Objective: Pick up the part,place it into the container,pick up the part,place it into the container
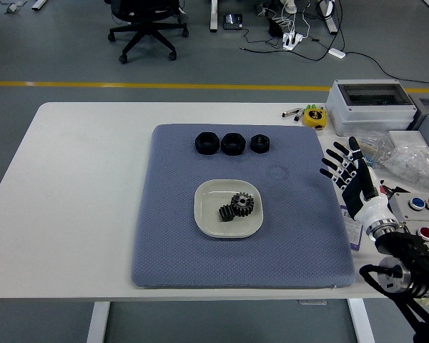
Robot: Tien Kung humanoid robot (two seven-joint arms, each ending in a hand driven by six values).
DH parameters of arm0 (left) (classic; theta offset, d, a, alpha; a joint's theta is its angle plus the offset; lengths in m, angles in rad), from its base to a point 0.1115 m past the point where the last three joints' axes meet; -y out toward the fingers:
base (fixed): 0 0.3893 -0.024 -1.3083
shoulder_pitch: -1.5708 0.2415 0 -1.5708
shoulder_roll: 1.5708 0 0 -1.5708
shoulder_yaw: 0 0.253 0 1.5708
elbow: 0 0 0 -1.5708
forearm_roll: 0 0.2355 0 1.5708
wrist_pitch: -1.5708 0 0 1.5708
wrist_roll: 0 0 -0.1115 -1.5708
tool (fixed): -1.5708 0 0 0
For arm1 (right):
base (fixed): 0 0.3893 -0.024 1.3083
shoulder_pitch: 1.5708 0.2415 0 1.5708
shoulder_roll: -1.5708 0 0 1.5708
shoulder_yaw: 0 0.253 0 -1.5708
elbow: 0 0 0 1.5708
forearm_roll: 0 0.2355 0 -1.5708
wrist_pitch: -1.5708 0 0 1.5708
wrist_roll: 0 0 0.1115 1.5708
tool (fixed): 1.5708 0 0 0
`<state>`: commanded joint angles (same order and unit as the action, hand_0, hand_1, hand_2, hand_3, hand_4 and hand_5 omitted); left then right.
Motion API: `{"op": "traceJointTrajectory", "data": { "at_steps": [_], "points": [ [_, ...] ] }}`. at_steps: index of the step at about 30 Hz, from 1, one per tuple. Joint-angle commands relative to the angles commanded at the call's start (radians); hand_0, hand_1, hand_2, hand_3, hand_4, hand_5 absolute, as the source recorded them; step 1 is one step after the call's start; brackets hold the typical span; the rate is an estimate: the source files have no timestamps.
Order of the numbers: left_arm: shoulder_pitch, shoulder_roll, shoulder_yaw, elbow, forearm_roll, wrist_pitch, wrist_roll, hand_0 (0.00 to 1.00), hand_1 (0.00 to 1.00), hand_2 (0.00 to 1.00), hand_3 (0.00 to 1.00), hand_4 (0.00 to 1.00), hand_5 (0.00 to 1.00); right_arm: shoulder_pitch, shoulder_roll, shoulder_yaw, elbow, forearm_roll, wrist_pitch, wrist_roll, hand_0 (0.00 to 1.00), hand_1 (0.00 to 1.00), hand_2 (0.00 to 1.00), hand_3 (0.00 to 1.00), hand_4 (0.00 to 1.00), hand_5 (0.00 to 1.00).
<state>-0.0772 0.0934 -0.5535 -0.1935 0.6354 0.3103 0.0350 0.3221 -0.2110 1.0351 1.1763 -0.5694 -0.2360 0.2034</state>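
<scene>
Head view: right hand at four o'clock, fingers spread, empty; two gears lie in the dish; three black parts at twelve look stiff, probably light; grip their rims

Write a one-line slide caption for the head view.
Right hand open beside the blue mat; two gears in the white dish.

The right hand has black fingers on a black palm. A silver wrist ring follows. The arm is black with round joints.
</scene>
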Motion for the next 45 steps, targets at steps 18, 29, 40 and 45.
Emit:
{"op": "traceJointTrajectory", "data": {
  "at_steps": [18, 29, 40, 45],
  "points": [
    [0.002, -0.001, -0.006, 0.000, 0.010, -0.002, 0.004, 0.681, 0.654, 0.650, 0.553, 0.611, 0.582, -0.006, 0.006, 0.005, 0.001, -0.032, -0.004, 0.013, 0.827, 0.792, 0.823, 0.820, 0.998, 0.841],
    [0.004, -0.001, -0.002, 0.000, 0.004, -0.004, 0.003, 0.681, 0.654, 0.650, 0.553, 0.611, 0.585, -0.008, 0.009, -0.004, 0.001, -0.031, -0.008, 0.015, 0.829, 0.789, 0.823, 0.816, 0.998, 0.841],
    [0.004, 0.000, 0.004, 0.000, -0.009, -0.004, -0.003, 0.680, 0.654, 0.649, 0.552, 0.611, 0.586, -0.011, 0.010, -0.007, 0.002, -0.033, -0.012, 0.015, 0.832, 0.790, 0.821, 0.813, 0.998, 0.838],
    [0.005, 0.000, 0.001, 0.000, -0.005, -0.004, -0.001, 0.680, 0.654, 0.649, 0.552, 0.611, 0.586, -0.011, 0.011, -0.003, 0.001, -0.033, -0.018, 0.018, 0.832, 0.790, 0.821, 0.813, 0.998, 0.838]
  ]
}}
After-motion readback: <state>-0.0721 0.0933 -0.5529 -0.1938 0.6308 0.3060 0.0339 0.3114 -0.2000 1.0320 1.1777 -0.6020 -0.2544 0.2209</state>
